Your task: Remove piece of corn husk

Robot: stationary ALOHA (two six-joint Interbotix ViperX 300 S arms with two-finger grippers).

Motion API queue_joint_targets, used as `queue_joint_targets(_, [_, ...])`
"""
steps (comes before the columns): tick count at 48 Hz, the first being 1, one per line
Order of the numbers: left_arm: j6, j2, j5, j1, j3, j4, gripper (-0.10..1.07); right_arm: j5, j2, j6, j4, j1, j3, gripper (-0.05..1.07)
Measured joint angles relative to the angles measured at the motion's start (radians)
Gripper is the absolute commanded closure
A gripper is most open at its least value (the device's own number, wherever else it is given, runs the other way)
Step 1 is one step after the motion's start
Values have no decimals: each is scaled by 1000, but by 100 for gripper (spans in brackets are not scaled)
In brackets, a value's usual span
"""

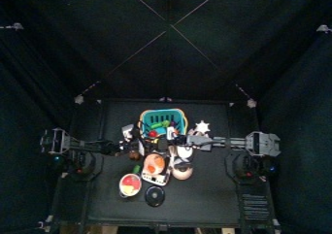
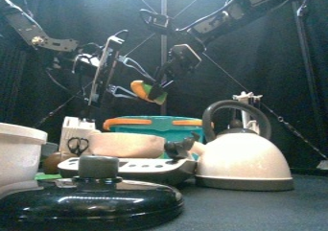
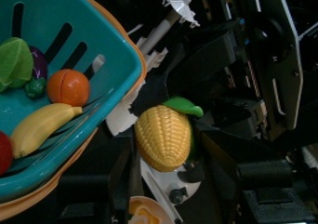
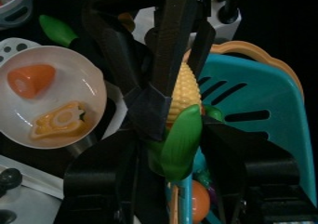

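Note:
A yellow toy corn (image 3: 162,139) hangs in the air beside the basket, above the middle of the table. A green piece of corn husk (image 3: 187,105) sits on its far end. In the right wrist view, my right gripper (image 4: 181,127) is open around the corn (image 4: 189,84) at that end, with the husk (image 4: 183,144) lying between its jaws. My left gripper (image 3: 166,155) is closed, its jaws on either side of the corn's body. From the front, the corn (image 2: 138,87) shows between the left gripper (image 2: 109,72) and the right gripper (image 2: 177,67).
A teal basket (image 3: 106,65) holding toy fruit stands just behind the corn. Below it is a white plate (image 4: 74,74) with food pieces. At the table's front stand a white kettle (image 2: 237,149), a black pot lid (image 2: 90,192) and a white bowl (image 2: 19,149).

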Motion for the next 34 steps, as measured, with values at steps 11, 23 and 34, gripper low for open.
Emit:
queue_joint_targets(11, [-2,0,3,0,0,37,36,2,-6,-3,94,-3,11,31])
queue_joint_targets(23, [0,-2,2,-2,-2,115,37,-54,-71,-8,141,5,89,21])
queue_joint_targets(34, [3,2,5,5,8,117,37,-172,-196,-9,152,8,189,21])
